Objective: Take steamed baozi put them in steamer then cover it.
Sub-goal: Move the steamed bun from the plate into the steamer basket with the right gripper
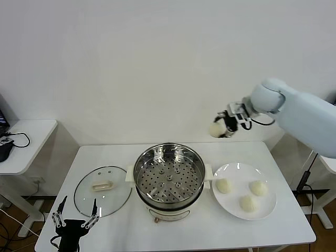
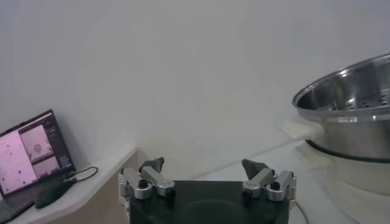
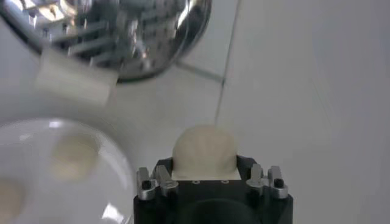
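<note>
My right gripper is shut on one cream-white baozi and holds it high above the table, behind and to the right of the steamer. In the right wrist view the baozi sits between the jaws, with the steamer at the upper left. The steamer's perforated tray holds no buns. Three baozi lie on a white plate to its right. The glass cover lies flat left of the steamer. My left gripper is open and empty at the table's front left edge.
A small side table with a laptop and cables stands to the left. A white wall runs behind the table. The steamer's rim and white handle show to one side in the left wrist view.
</note>
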